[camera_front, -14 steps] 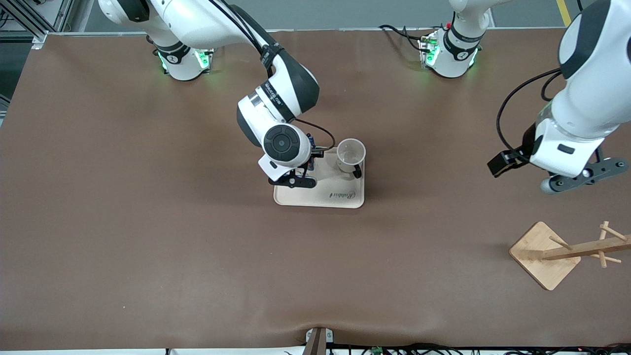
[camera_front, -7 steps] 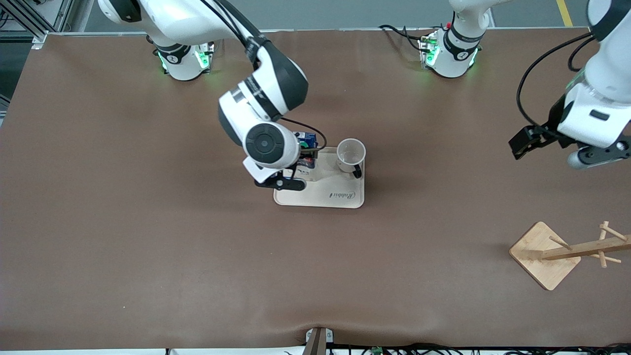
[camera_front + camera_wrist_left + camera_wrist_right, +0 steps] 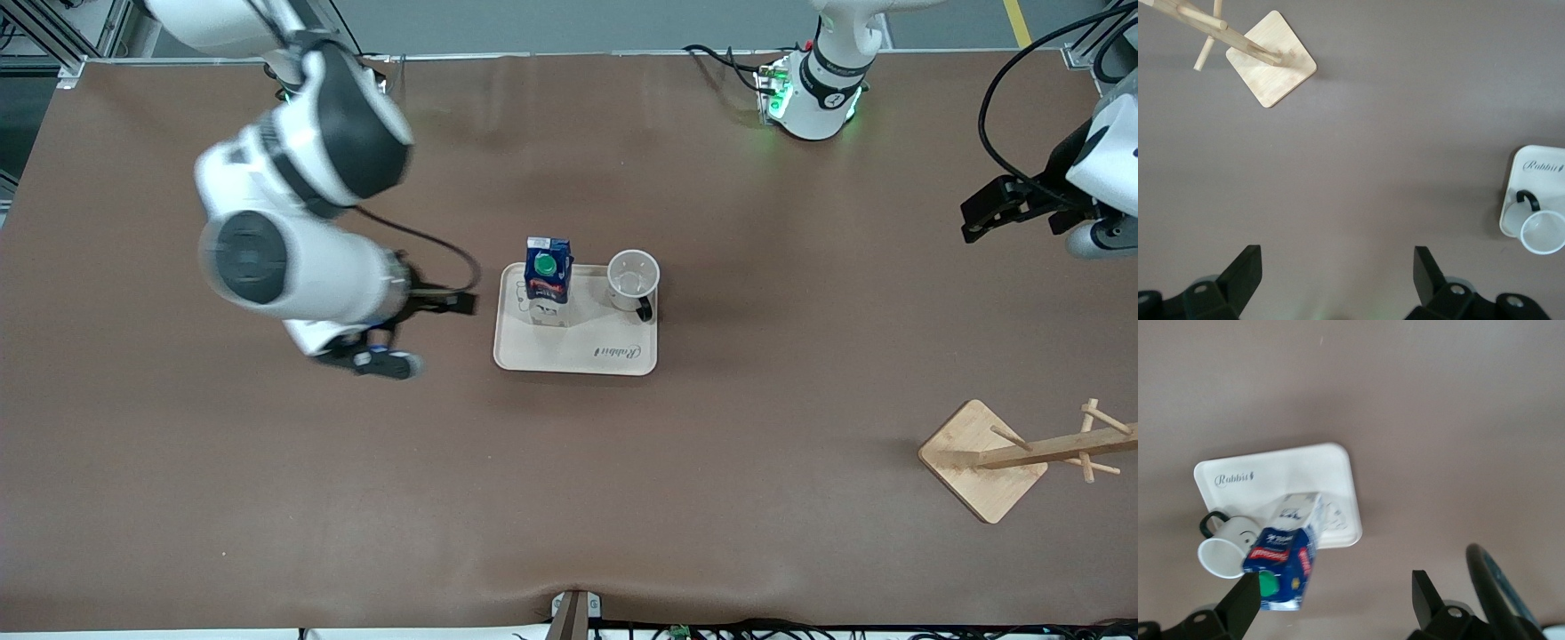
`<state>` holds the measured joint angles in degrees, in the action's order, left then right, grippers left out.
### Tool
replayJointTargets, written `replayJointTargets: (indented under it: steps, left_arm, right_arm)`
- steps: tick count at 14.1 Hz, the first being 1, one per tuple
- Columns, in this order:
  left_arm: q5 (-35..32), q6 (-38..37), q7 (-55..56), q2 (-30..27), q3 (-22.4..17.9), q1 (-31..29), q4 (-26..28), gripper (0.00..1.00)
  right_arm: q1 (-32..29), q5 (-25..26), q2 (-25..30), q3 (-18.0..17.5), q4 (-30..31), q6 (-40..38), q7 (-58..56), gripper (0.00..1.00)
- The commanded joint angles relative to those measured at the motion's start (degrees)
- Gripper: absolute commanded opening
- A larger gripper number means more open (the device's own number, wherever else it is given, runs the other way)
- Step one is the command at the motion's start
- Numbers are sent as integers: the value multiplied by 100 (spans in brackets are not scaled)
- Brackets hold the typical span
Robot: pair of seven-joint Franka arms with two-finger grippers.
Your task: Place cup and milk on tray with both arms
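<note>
The cream tray (image 3: 533,351) lies mid-table. The milk (image 3: 547,277) stands upright on it, at the side toward the right arm's end. The cup (image 3: 633,277) stands on the tray beside the milk, toward the left arm's end, its handle toward the front camera. My right gripper (image 3: 378,359) is open and empty, up over bare table beside the tray. Its wrist view shows its open gripper (image 3: 1335,600), the milk (image 3: 1285,567), the cup (image 3: 1221,555) and the tray (image 3: 1305,473). My left gripper (image 3: 1101,238) is open and empty (image 3: 1336,273), high over the table's left-arm end.
A wooden peg rack with a square base (image 3: 982,458) stands near the left arm's end, nearer the front camera than the tray; it also shows in the left wrist view (image 3: 1271,60). The cup (image 3: 1541,232) and a tray corner (image 3: 1538,167) show there too.
My right gripper let go of the milk and drew away toward the right arm's end. The milk stays upright on the tray. My left gripper moved farther toward its own end.
</note>
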<state>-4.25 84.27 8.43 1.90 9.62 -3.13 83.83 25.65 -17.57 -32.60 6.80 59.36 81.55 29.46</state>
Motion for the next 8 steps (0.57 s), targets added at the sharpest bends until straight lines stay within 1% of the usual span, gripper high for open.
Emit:
replayJointTargets:
  steps: [1, 2, 4, 5, 7, 8]
  left_arm:
    - [91, 28, -262, -409, -145, 155, 440, 100]
    - [91, 106, -254, -540, -145, 207, 589, 100]
    - [108, 291, -254, -778, -145, 234, 940, 100]
    - [108, 370, -263, -892, -145, 234, 1107, 100]
    - [344, 406, -263, -972, -145, 225, 1188, 100]
    - [441, 415, -263, -972, -145, 225, 1188, 100]
  right_arm:
    - [-664, 122, 297, -3, 41, -200, -879, 100]
    - [-927, 140, 429, 6, 41, -297, -907, 100]
    - [-1498, 210, 500, -20, 49, -403, -950, 100]
    - [-1736, 323, 666, -3, 84, -403, -1142, 100]
    - [-2027, 1138, 834, -20, 102, -420, -1747, 100]
    - [-2211, 1203, 974, -21, 198, -429, -2186, 100]
